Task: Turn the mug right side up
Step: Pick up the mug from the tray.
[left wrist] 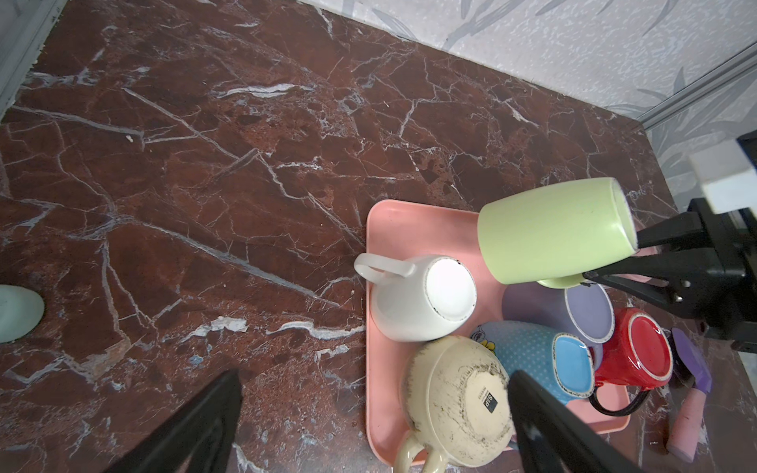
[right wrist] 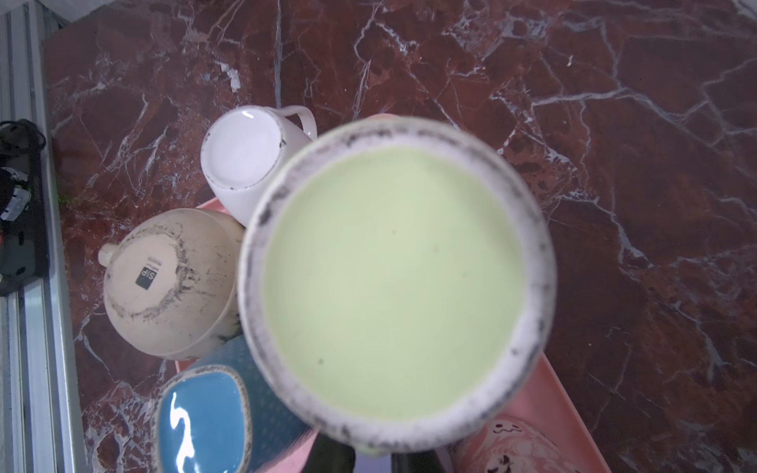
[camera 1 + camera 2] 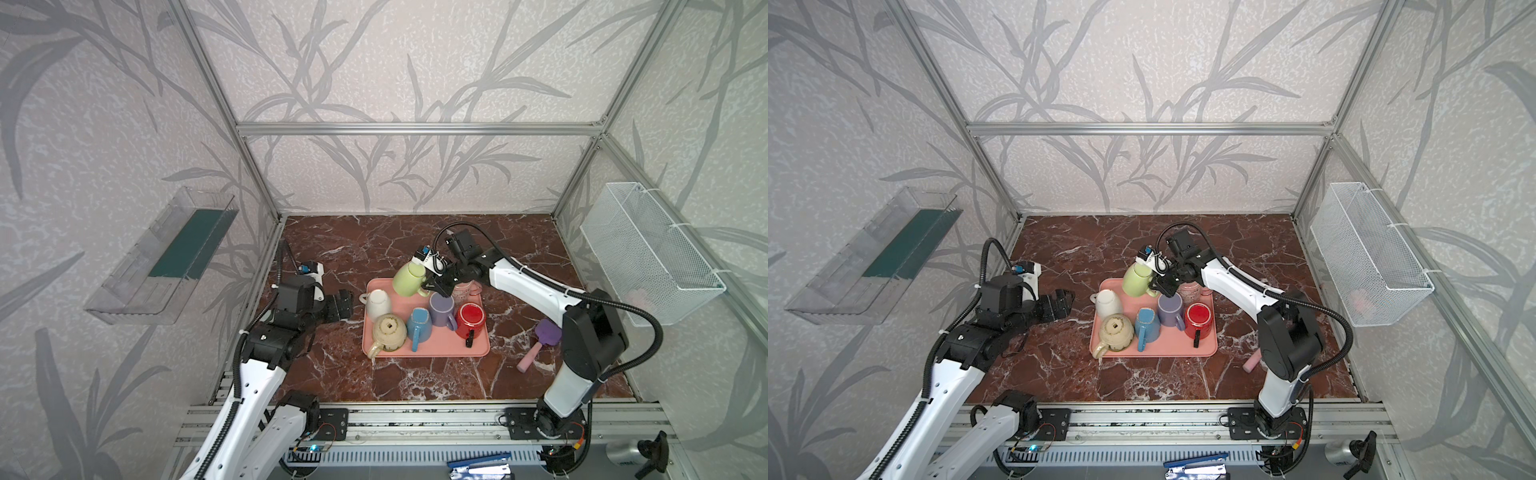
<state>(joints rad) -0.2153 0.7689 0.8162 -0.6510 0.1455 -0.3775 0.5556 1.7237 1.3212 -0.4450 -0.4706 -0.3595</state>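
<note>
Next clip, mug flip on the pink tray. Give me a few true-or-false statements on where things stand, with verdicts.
1. The right jaws are shut on the green mug, holding it tilted above the tray. True.
2. The left jaws grip the white mug. False: they are open, holding nothing, off to the side of the tray.
3. The red mug stands base up on the tray. True.
4. The blue mug lies on the bare table. False: it is on the tray, base up.
</note>
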